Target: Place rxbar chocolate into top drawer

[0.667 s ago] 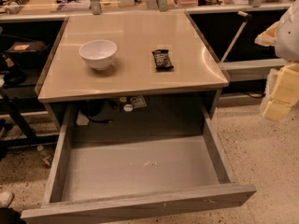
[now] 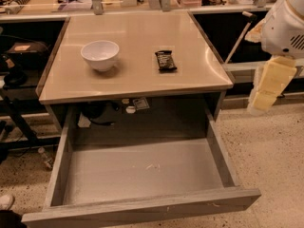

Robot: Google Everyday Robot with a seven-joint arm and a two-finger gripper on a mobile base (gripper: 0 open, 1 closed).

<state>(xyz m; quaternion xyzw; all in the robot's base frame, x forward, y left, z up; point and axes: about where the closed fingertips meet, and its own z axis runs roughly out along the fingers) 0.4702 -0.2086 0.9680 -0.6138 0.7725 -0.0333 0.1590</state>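
The rxbar chocolate, a small black-wrapped bar, lies flat on the beige countertop, right of centre. The top drawer is pulled fully out below the counter, and its grey bottom holds nothing. My gripper hangs from the white arm at the right edge of the view. It is off the counter's right side, above the floor and level with the counter's front edge. It is well apart from the bar and carries nothing that I can see.
A white bowl stands on the counter left of the bar. Cluttered shelves run along the back. A thin rod leans at the counter's right. Dark equipment and cables sit at the left. Speckled floor lies to the right of the drawer.
My gripper and arm have shifted slightly left, towards the counter. The bar, the bowl and the drawer have not moved.
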